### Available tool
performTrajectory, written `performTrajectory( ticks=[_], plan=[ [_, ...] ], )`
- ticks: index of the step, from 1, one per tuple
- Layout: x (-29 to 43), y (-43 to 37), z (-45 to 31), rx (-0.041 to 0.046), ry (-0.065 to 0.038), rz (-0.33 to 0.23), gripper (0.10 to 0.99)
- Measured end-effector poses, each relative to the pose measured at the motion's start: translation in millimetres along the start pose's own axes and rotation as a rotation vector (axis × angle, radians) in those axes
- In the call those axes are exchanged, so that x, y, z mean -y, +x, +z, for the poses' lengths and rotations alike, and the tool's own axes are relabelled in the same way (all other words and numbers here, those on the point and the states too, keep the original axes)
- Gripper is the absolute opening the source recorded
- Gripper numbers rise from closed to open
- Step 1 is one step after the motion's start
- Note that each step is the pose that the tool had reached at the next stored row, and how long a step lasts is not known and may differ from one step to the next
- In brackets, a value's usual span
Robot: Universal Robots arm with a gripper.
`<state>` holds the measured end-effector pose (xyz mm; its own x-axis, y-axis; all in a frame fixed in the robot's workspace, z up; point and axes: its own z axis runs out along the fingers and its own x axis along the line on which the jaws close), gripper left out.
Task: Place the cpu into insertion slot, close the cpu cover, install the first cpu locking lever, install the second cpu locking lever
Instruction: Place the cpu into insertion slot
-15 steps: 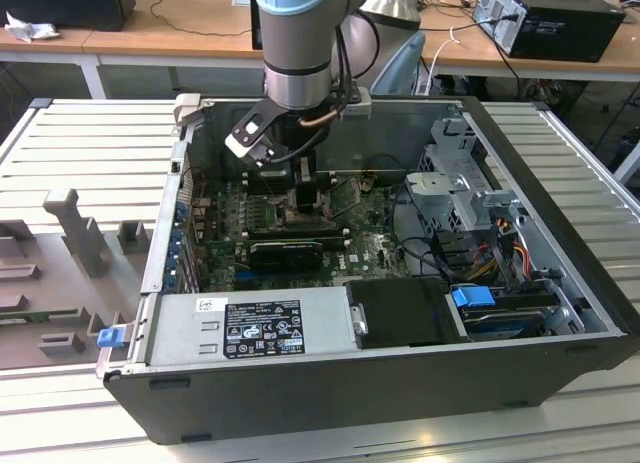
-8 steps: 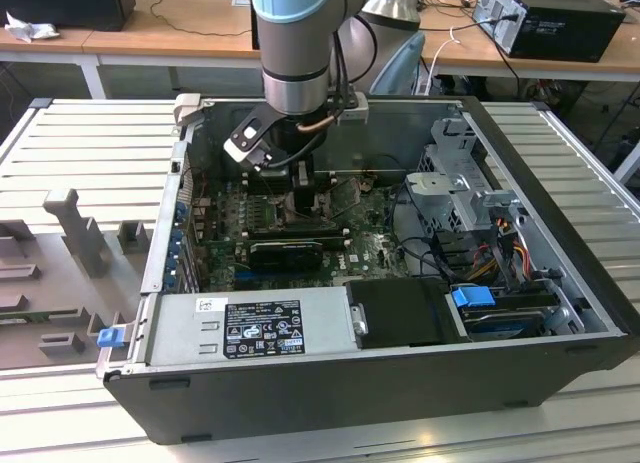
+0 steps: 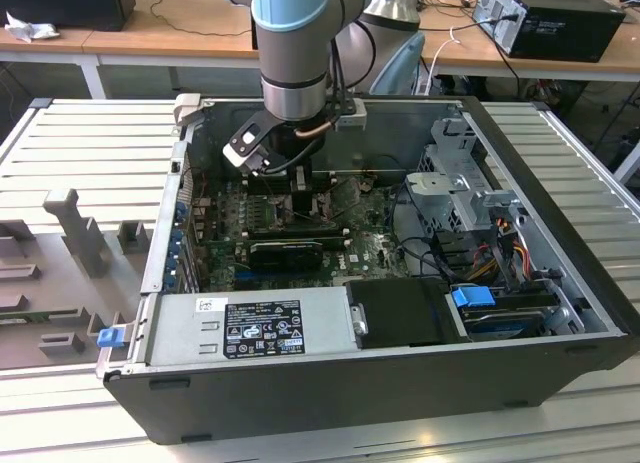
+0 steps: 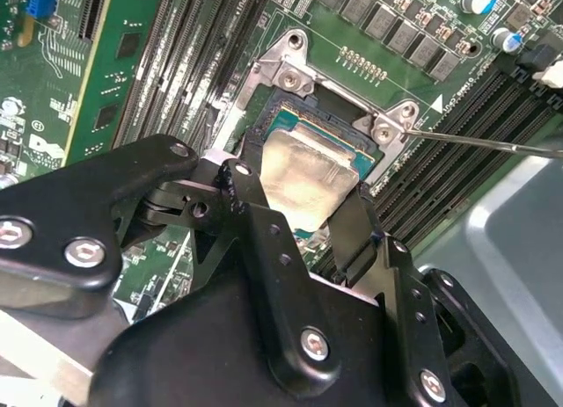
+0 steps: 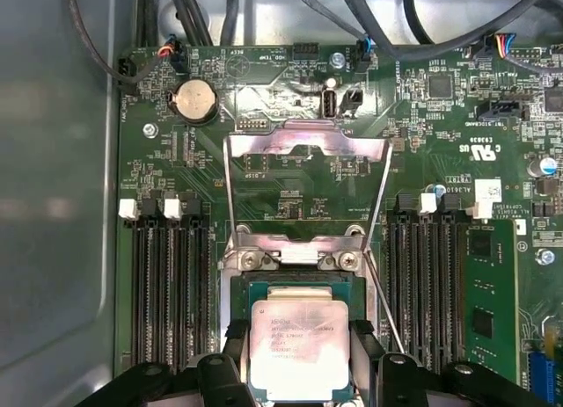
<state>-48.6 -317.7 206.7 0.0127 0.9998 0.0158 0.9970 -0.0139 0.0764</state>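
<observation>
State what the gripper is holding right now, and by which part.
The cpu, pinched at two opposite side edges by the fingers of the gripper, over the insertion slot; the cpu cover stands open.

One cpu (image 5: 293, 345), one cpu cover (image 5: 308, 145), one coin battery (image 5: 195, 99).

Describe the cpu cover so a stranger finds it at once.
On the green motherboard, look between the two banks of black memory slots. The cpu cover is the thin metal frame with a square window, swung open beside the cpu; no neighbour is hollow.
</observation>
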Motion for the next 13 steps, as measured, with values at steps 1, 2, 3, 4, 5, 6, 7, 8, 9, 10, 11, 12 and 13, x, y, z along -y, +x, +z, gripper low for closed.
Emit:
performTrajectory(
  ticks=[1, 2, 3, 4, 5, 6, 7, 8, 9, 10, 11, 12, 13],
  plan=[
    [0.0, 0.0, 0.5, 0.0000, 0.000, 0.001, 0.541],
    [0.1, 0.0, 1.1, 0.0000, 0.000, 0.001, 0.541],
    [0.1, 0.0, 1.9, 0.0004, 0.000, 0.002, 0.541],
    [0.2, 0.0, 2.4, 0.0013, 0.000, 0.002, 0.541],
    [0.3, 0.0, 3.0, 0.0037, 0.000, 0.002, 0.541],
    [0.3, 0.0, 3.7, 0.0070, 0.000, 0.002, 0.541],
    [0.2, 0.0, 3.9, 0.0103, 0.000, 0.002, 0.541],
    [0.2, 0.0, 4.1, 0.0131, 0.000, 0.002, 0.541],
    [0.1, 0.0, 4.3, 0.0152, 0.000, 0.001, 0.541],
    [0.1, 0.1, 4.4, 0.0172, 0.000, 0.001, 0.541],
    [0.0, 0.2, 4.6, 0.0183, 0.000, 0.001, 0.541],
    [-0.1, 0.3, 4.8, 0.0197, 0.000, 0.001, 0.541],
    [0.0, 0.7, 5.2, 0.0211, 0.000, 0.001, 0.541]
  ],
)
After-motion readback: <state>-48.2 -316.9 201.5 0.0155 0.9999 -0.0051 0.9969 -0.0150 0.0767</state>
